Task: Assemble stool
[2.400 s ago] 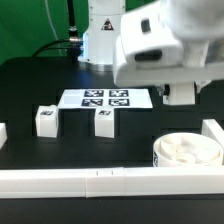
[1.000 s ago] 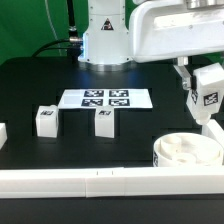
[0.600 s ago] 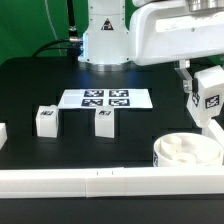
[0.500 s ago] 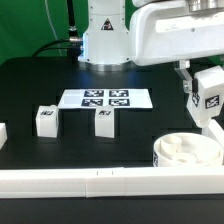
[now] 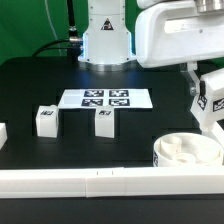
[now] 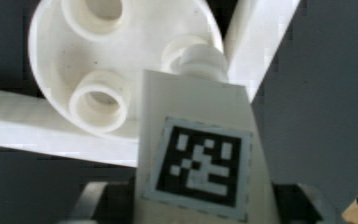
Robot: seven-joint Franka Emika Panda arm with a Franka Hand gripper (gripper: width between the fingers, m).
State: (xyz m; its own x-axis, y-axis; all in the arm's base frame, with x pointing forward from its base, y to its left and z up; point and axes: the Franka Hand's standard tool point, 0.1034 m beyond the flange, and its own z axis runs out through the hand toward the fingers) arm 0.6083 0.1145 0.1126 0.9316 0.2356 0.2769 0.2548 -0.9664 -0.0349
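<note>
Nearest the camera, a long white rail (image 5: 90, 180) ran just in front of the seat (image 5: 186, 150), which lay on the black table (image 5: 30, 90) with its sockets facing up. Above the seat, apart from it, hung the held leg (image 5: 211, 104) — the gripper (image 5: 204, 84) pinched it between its fingers, tag outward. Toward the exterior view's left of the seat lay the nearer loose leg (image 5: 104, 121), and beyond it the farther loose leg (image 5: 45, 120) — both on their sides, well apart from the seat. Farther back from the seat lay the marker board (image 5: 105, 98).
</note>
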